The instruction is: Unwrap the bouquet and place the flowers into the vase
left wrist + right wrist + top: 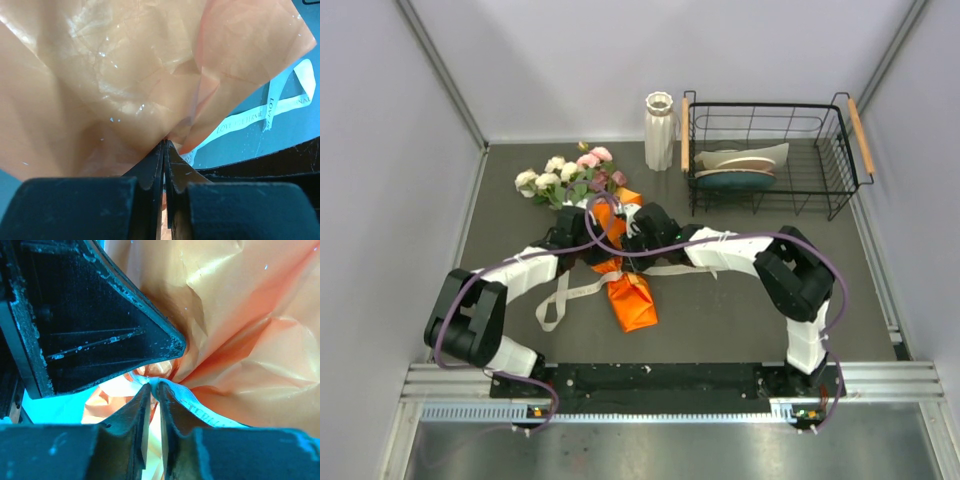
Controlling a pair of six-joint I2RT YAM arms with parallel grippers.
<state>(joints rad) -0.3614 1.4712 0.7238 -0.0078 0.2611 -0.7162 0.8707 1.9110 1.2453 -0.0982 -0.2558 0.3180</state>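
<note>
left gripper [164, 143] pinches crinkled glossy orange paper [100, 75]; right gripper [152, 386] at flat cream ribbon [197, 407], grip unclear.

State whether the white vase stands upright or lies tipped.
Upright: the vase stands on its base, open rim uppermost, beside the wire basket.

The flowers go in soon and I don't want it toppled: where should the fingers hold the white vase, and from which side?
Probably the narrowed neck of the vase, just under the flared rim, coming from its left or near side. It stands upright, and the wire basket sits close on its right, leaving little room there.
</note>
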